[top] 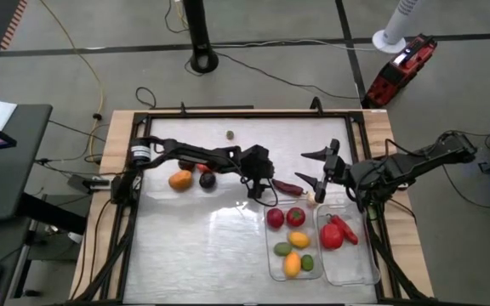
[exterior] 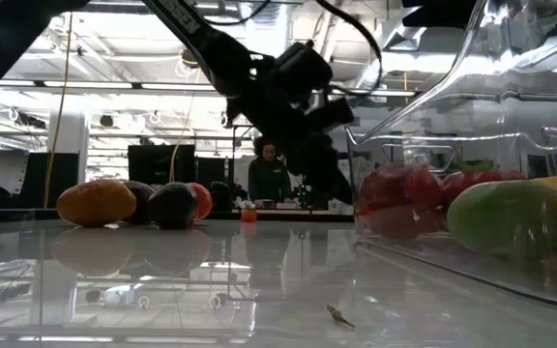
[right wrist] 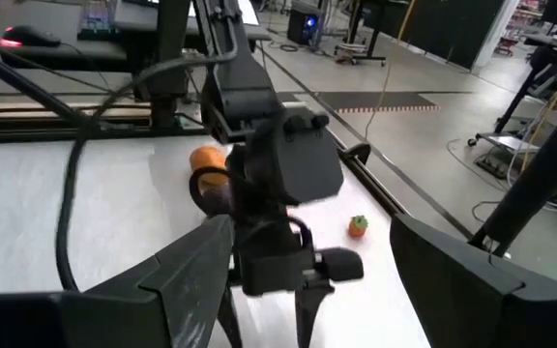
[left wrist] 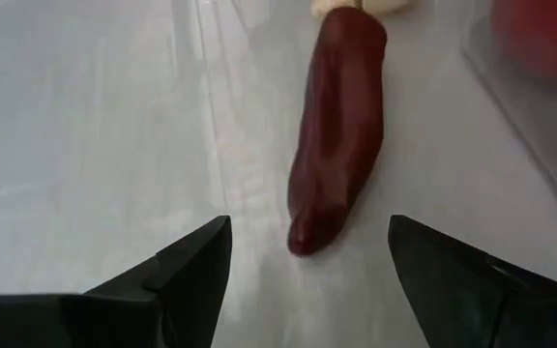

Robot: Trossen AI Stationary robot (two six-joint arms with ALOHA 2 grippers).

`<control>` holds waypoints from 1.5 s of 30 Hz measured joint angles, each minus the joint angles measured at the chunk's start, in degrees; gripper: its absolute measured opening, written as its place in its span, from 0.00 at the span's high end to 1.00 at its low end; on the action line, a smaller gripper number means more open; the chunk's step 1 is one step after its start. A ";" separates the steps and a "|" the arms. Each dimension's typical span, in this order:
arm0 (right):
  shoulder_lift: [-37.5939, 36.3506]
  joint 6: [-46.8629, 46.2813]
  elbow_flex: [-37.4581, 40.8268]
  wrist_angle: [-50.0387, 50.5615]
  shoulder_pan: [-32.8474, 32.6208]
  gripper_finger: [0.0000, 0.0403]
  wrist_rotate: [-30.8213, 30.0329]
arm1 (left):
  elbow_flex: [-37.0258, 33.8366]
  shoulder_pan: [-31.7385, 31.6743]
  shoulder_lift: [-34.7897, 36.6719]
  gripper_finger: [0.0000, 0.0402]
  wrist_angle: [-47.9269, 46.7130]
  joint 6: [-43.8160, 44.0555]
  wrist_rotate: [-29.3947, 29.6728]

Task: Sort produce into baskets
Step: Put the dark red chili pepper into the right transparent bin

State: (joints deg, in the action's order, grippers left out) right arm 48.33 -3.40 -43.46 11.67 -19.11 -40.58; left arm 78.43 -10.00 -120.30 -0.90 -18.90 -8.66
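One dark red chili [left wrist: 337, 135] lies on the glossy white table [top: 194, 246], at about 11 o'clock from the baskets [top: 347, 268]. It looks light, smooth and slippery, so I'd pinch it mid-body. Left gripper [left wrist: 307, 256] hangs over it with fingers apart and empty; right gripper [top: 323, 170] waits spread nearby. Lab room behind.

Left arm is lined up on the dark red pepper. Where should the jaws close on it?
Grip the pepper across its thick middle, from above. It lies flat and lengthwise ahead of the left gripper, whose open jaws already straddle its narrow tip, so closing sideways should hold best.
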 joint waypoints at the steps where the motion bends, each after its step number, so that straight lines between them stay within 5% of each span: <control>1: 0.05 0.00 0.00 -0.05 0.01 0.23 0.02 | -0.13 0.09 -0.10 0.34 -0.29 0.02 -0.03; 23: 0.07 0.44 0.00 -0.34 0.15 0.23 0.07 | -0.06 1.62 -6.14 0.36 9.07 -0.57 -1.65; 28: 0.07 0.42 0.00 -0.29 0.17 0.23 0.07 | -0.06 2.06 -6.39 0.48 9.62 -1.15 -1.37; 38: 0.07 0.33 0.00 -0.13 0.17 0.23 0.07 | -0.08 2.03 -5.41 0.88 8.54 -1.89 2.88; 45: 0.07 0.26 0.00 0.45 0.17 0.23 0.07 | -0.02 0.32 3.44 0.88 5.67 -3.17 3.77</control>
State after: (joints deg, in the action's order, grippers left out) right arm 48.40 -3.14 -43.46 12.12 -18.94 -40.51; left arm 78.41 -9.67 -116.86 4.77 -22.06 -4.89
